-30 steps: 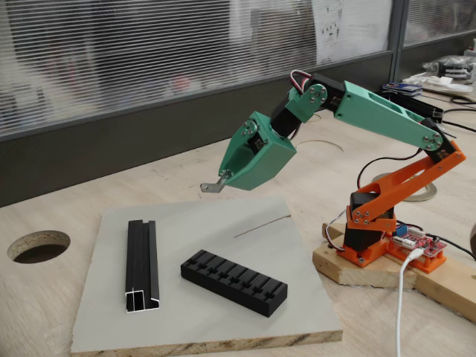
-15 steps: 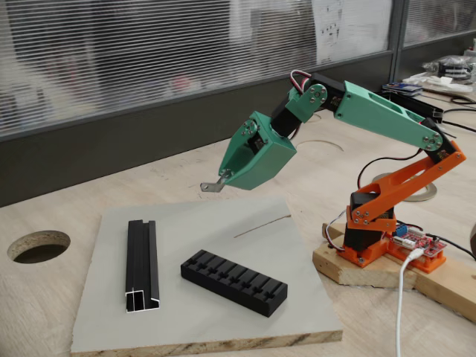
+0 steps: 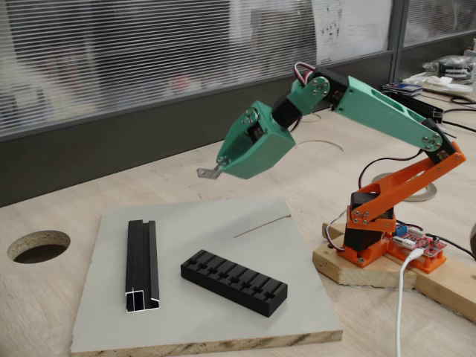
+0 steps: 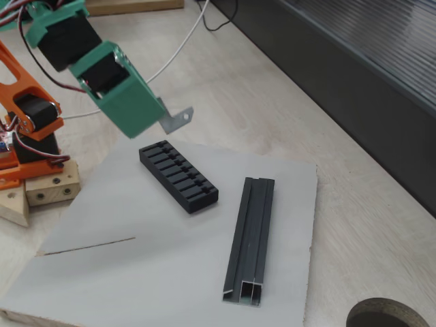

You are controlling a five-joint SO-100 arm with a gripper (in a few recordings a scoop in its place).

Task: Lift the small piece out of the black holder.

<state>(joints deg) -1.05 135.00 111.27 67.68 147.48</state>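
Nearest the camera in a fixed view lies the grey board [image 3: 201, 297], bearing the black channel rail [image 3: 141, 264] toward 8 o'clock and the black holder [image 3: 234, 282] toward 5 o'clock; the holder's slots appear empty. A thin grey line [image 3: 262, 225] crosses the board at about 1 o'clock from the holder. Above the board's far edge hangs the gripper [image 3: 216, 170], its green housing tilted down toward 7 o'clock, with the small piece [image 3: 209, 172] projecting from its tip, well clear of the holder (the other fixed view shows the small piece [image 4: 176, 119] as a bent silver strip at 12 o'clock from the holder [image 4: 178, 176], apart from it). The fingers themselves are hidden by the housing, yet the strip stays aloft, so the gripper [image 4: 161, 122] is judged clamped on it. Compared with half a second ago, the wrist and strip have risen and shifted slightly farther from the board; the lift therefore appears essentially accomplished.
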